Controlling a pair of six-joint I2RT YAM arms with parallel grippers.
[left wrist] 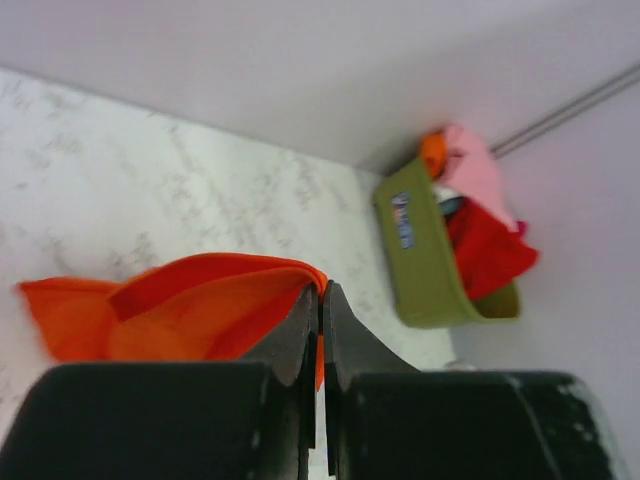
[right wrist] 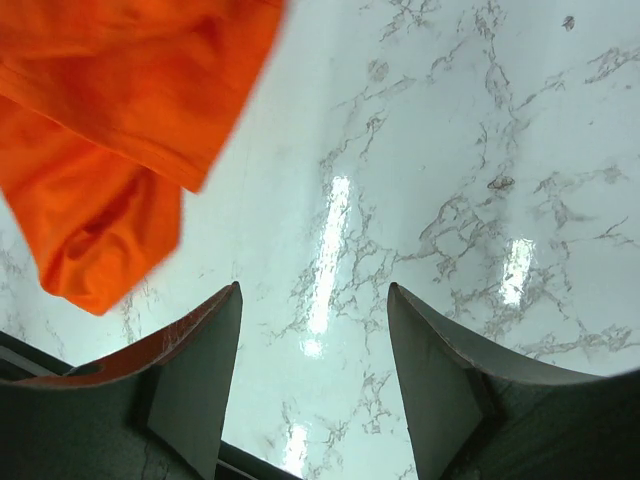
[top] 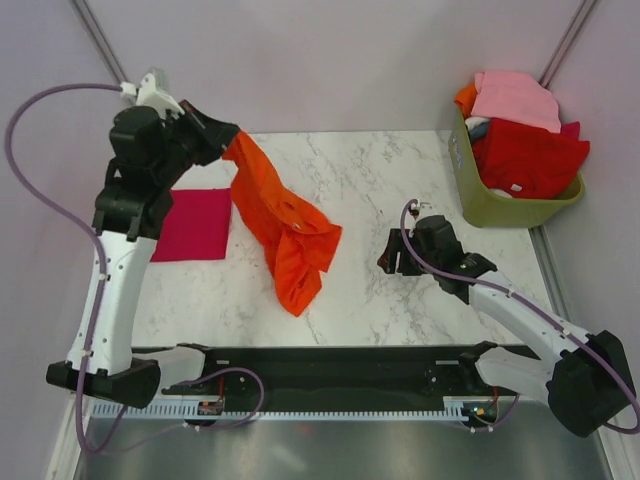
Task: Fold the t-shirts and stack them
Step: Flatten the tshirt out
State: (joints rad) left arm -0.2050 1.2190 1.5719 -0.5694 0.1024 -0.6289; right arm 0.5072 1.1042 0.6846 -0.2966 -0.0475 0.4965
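The bright orange t-shirt (top: 285, 225) hangs crumpled from my left gripper (top: 233, 140), its lower part trailing on the marble table. In the left wrist view my left gripper (left wrist: 322, 290) is shut on an edge of the orange cloth (left wrist: 190, 300). The crimson-magenta t-shirt (top: 195, 224) lies folded flat at the left of the table, beside my left arm. My right gripper (top: 388, 262) is open and empty, low over bare marble right of the orange shirt. The right wrist view shows its fingers (right wrist: 205, 360) apart and the orange shirt (right wrist: 110, 130) at upper left.
A green basket (top: 480, 200) at the back right holds pink, red and orange clothes; it also shows in the left wrist view (left wrist: 425, 270). A black rail (top: 330, 365) runs along the near table edge. Grey walls close the back.
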